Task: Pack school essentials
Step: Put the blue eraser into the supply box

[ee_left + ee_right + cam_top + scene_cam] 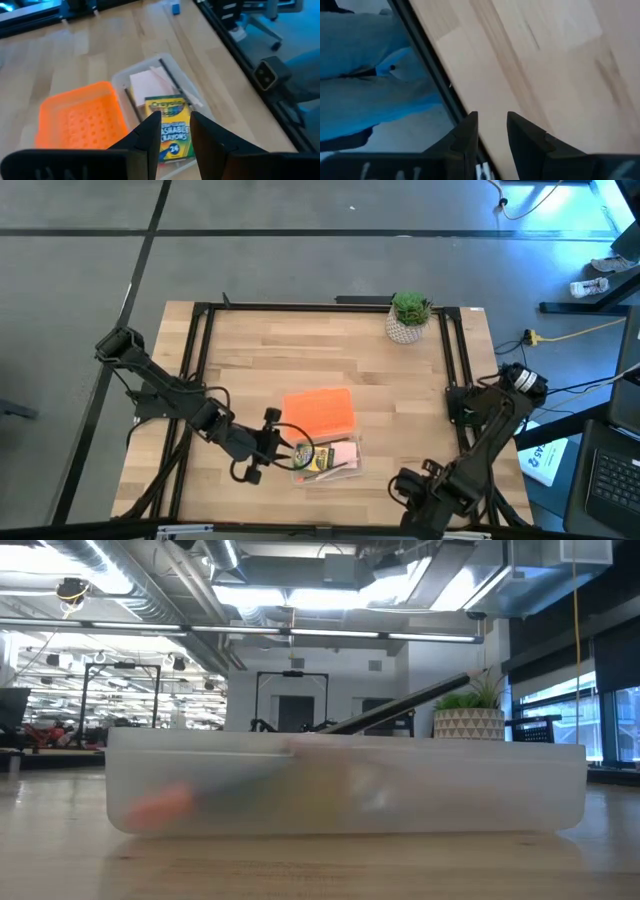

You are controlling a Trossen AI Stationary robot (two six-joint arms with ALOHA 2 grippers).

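Note:
The school essentials lie in a clear case (325,458) near the table's front middle: a green-and-yellow crayon box (172,131), a pale pink pad (146,83) and thin pencils (176,86). A tiny blue piece (175,8) lies alone on the wood farther off. My left gripper (175,131) hovers just left of the case (150,75), tilted down toward it, its fingers narrowly open with nothing between them. My right gripper (492,131) hangs over the table's near right edge, pointing down, narrowly open and empty; in the high view it (410,488) shows at the front right.
An orange lid (320,410) lies flat just behind the case. A potted plant (408,317) stands at the far right. Black frame rails (455,360) run along the table's sides. In the low view the case (345,790) fills the foreground, a dark pencil (400,710) sticking up from it.

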